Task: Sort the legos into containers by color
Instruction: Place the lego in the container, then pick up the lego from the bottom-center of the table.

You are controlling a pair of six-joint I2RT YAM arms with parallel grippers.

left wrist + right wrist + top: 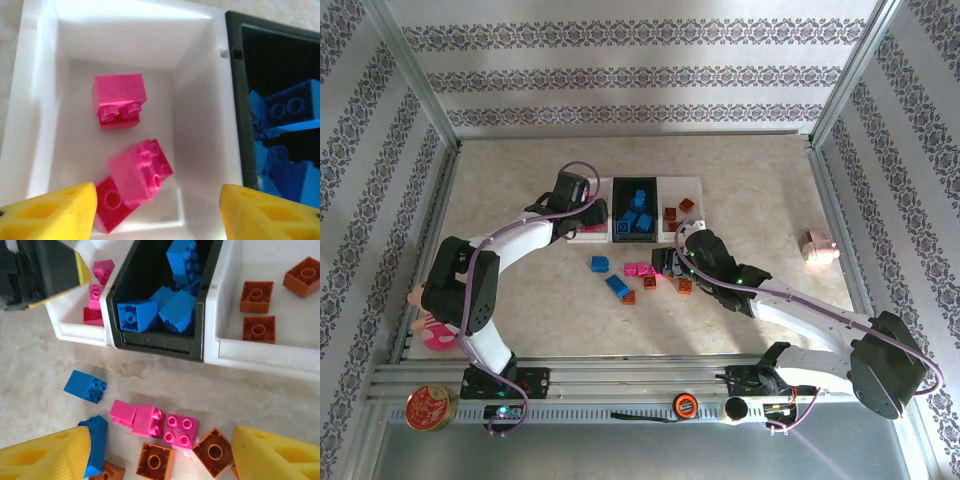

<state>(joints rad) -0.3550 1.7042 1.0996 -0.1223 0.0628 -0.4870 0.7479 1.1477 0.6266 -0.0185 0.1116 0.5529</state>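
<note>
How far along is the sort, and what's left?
Done: three pink bricks lie in the left white tray, several blue bricks in the black tray, at least three orange-brown bricks in the right white tray. In hand: nothing; the left gripper hangs open over the left tray, the right gripper open above the loose bricks. Left: two blue, three pink and a few orange-brown ones on the table.

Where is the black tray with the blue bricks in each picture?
Top external: black tray mid-table, middle of the tray row.
Left wrist: black tray along the right edge, blue bricks inside.
Right wrist: black tray top centre, front wall nearest.
Shared landmark: the white tray of pink bricks joined to its left side.
</note>
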